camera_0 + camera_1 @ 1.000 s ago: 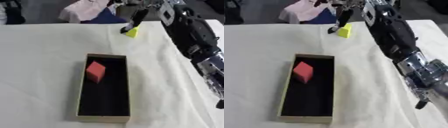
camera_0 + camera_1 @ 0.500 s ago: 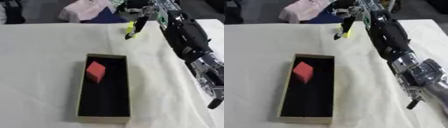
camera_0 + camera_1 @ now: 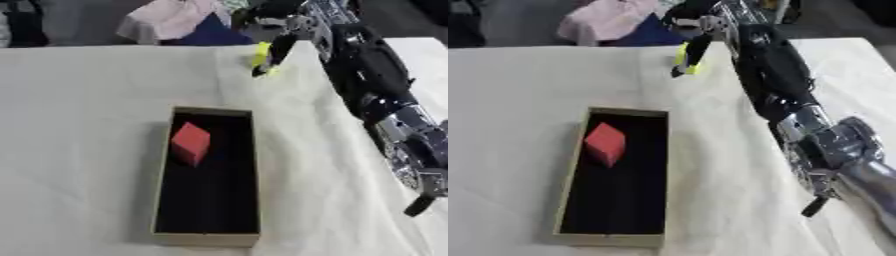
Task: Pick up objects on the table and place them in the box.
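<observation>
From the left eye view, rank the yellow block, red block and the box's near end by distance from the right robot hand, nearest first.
1. Yellow block: at the right robot hand, behind one of its fingers, at the table's far side.
2. Red block: inside the box's far half.
3. Box's near end: closest to the camera, farthest away.

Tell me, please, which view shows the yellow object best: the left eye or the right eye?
The left eye view, slightly: the yellow object shows beside the right hand, whose dark fingers cover part of it. The right eye view shows nearly the same, with fingers across it as well.
</observation>
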Controlling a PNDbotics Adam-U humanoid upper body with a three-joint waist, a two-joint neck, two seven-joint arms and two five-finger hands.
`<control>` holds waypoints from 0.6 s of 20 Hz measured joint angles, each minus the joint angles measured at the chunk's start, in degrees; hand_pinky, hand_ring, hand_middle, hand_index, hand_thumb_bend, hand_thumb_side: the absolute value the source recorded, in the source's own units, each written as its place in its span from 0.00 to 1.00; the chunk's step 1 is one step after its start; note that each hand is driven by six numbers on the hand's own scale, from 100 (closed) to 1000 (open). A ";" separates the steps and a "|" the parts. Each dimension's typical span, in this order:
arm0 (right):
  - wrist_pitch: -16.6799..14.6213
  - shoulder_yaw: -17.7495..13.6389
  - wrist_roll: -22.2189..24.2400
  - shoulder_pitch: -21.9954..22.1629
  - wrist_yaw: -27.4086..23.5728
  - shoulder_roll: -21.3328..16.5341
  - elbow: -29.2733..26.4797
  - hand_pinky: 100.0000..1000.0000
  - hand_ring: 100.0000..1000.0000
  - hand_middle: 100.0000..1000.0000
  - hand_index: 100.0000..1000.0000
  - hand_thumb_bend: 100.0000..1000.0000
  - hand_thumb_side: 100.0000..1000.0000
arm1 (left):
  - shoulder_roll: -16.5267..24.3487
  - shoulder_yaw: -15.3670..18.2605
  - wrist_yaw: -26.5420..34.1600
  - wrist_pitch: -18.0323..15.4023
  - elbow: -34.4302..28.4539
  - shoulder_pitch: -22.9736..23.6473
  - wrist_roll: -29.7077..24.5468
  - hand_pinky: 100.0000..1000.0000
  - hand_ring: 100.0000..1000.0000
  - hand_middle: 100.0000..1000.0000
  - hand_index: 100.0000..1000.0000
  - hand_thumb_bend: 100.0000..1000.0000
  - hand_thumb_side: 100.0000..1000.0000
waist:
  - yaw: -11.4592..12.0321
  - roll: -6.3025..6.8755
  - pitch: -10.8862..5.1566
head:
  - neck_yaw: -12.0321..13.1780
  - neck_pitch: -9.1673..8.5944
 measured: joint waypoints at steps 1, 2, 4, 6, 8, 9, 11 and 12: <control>0.73 -0.42 -0.25 -0.10 0.00 0.09 0.27 0.89 0.86 0.81 0.95 0.52 0.48 | 0.00 0.00 -0.03 0.00 0.00 0.02 0.00 0.82 0.90 0.92 0.90 0.30 0.87 | 0.00 0.02 0.00 | -0.02 -0.04; 1.55 -0.81 -0.43 -0.27 0.02 0.23 0.55 0.89 0.85 0.81 0.94 0.51 0.49 | 0.00 0.00 -0.05 0.00 0.00 0.04 0.00 0.81 0.90 0.92 0.90 0.30 0.88 | -0.01 0.04 0.01 | -0.09 -0.09; 3.39 -1.55 -0.68 -0.57 0.44 0.37 1.28 0.88 0.85 0.81 0.94 0.47 0.57 | -0.01 -0.01 -0.08 0.00 0.00 0.09 0.00 0.82 0.90 0.92 0.90 0.30 0.88 | -0.01 0.05 0.05 | -0.25 -0.24; 5.45 -2.24 -1.10 -0.74 1.20 0.39 2.11 0.88 0.85 0.80 0.94 0.47 0.58 | -0.01 -0.01 -0.13 0.01 0.00 0.23 0.00 0.82 0.90 0.92 0.90 0.30 0.88 | -0.01 0.06 0.17 | -0.40 -0.28; 6.94 -2.64 -1.70 -0.77 2.12 0.58 2.72 0.87 0.84 0.80 0.94 0.45 0.59 | -0.18 -0.01 -0.17 0.02 -0.01 0.34 0.00 0.82 0.90 0.92 0.90 0.30 0.88 | -0.01 0.07 0.26 | -0.43 -0.31; 7.67 -2.92 -2.03 -0.78 2.56 0.73 2.97 0.87 0.84 0.80 0.94 0.45 0.59 | -0.26 -0.01 -0.18 0.02 -0.01 0.39 0.00 0.82 0.90 0.92 0.90 0.30 0.88 | 0.00 0.08 0.32 | -0.43 -0.36; 9.21 -3.47 -2.68 -0.81 3.48 0.87 3.58 0.86 0.83 0.79 0.94 0.45 0.60 | -0.43 -0.01 -0.20 0.02 -0.01 0.47 0.00 0.81 0.90 0.92 0.90 0.30 0.88 | 0.02 0.11 0.43 | -0.45 -0.55; 9.98 -3.76 -2.94 -0.92 3.91 0.89 3.94 0.86 0.83 0.79 0.94 0.44 0.59 | -0.43 -0.01 -0.21 0.02 -0.01 0.48 0.00 0.81 0.90 0.92 0.90 0.30 0.88 | 0.02 0.14 0.46 | -0.48 -0.67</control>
